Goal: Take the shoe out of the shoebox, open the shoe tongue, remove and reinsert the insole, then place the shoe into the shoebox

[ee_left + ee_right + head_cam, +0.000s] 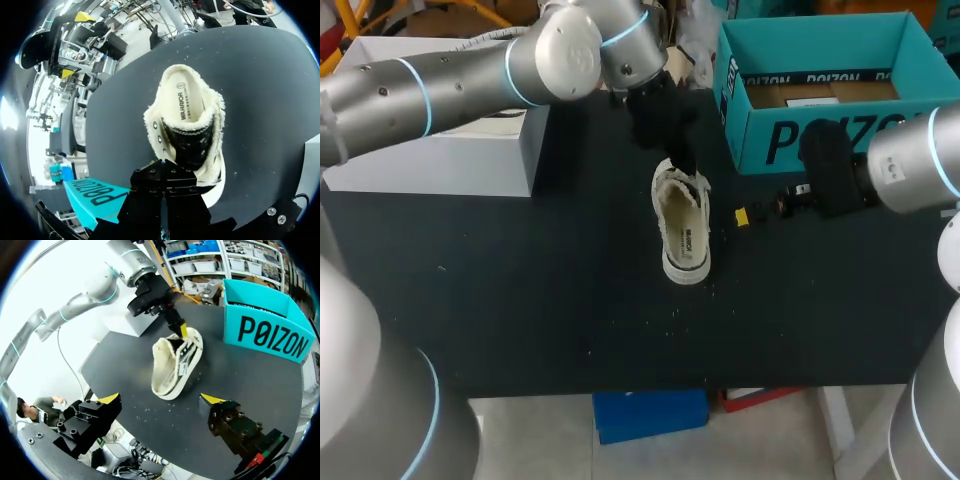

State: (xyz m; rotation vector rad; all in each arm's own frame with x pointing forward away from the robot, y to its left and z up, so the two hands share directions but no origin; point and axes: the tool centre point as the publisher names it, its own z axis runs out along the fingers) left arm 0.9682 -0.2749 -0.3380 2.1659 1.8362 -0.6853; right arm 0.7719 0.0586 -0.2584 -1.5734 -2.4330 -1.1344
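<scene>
Cream fleece and canvas at mid-frame in the head view: shoe [683, 225] upright on the black tabletop [520, 300], already out of the teal shoebox [820, 140], open-topped and set apart at upper right. White box [440, 150] at upper left, touched by neither arm. Left pincer [685, 165] down at the lace end of the shoe, fingers drawn narrow together right by the dark tongue [189, 142]; no telling if pinching the tongue or merely resting against it. Right pincer [161, 399] spread wide and holding nothing, high over the tabletop to the right of the shoe, near but not touching. Insole [186, 100] flat inside the shoe, in plain sight behind the tongue. Looks to be the tongue-opening step, with removal from the shoebox done and the insole work not yet begun. Calls next, most likely, for a pull of the tongue up and toward the toe to widen the mouth, with the wide pincer brought in to steady the heel or sole against sliding or tipping. Needs enough room above the insole afterwards for fingertips to reach its heel edge.
</scene>
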